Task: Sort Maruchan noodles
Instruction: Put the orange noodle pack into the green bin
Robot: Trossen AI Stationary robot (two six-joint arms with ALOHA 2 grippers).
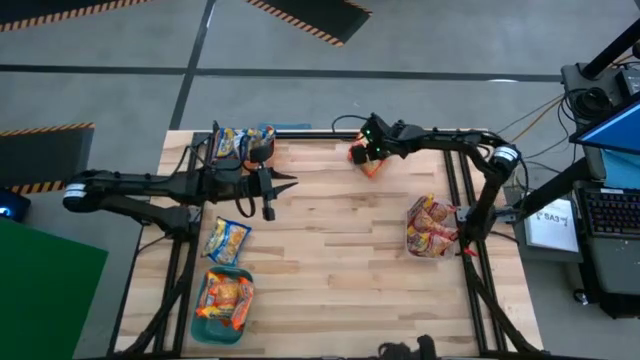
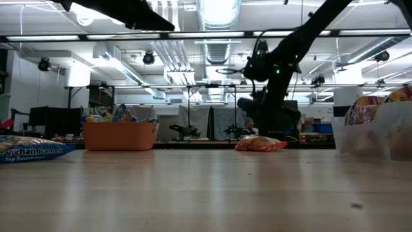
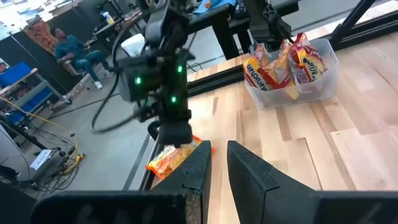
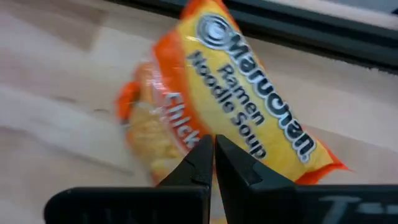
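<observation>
Right gripper, fingers together and holding nothing, hangs just over an orange noodle packet lying at the upper centre of the high view, near the table's far edge. Left gripper, fingers nearly together and empty, sits left of centre. A blue-and-yellow packet lies loose at lower left; others fill the bin at right.

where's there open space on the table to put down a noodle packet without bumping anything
The widest bare wood is the middle and near edge of the table, between the teal bin and the clear bin. It is crowded at the far edge: the orange bin, the left gripper, and the right gripper over an orange packet.
</observation>
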